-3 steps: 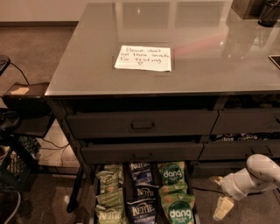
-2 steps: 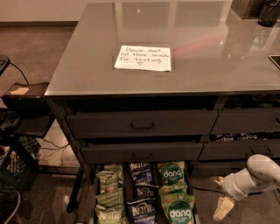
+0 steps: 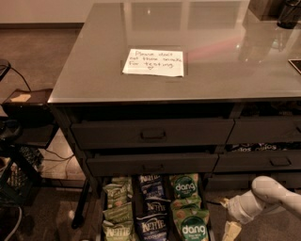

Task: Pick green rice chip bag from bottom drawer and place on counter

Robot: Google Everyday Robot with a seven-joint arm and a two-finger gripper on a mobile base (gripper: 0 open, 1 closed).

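The bottom drawer (image 3: 133,221) is pulled open at the bottom of the view. Its right row holds green rice chip bags; one (image 3: 184,186) lies at the back and another (image 3: 193,227) at the front. Pale olive Kettle bags (image 3: 115,212) fill the left row and dark blue Kettle bags (image 3: 152,207) the middle row. My gripper (image 3: 231,229) hangs low at the right of the drawer, beside the front green bag and apart from it. The white arm (image 3: 273,194) leads to it from the right. The counter (image 3: 94,66) is glossy grey and bears a white handwritten note (image 3: 154,62).
Two shallower drawers (image 3: 150,134) with handles sit above the open one, more drawers (image 3: 263,162) to the right. A dark object (image 3: 288,13) stands at the counter's back right. Black stands and cables (image 3: 14,155) crowd the floor at the left.
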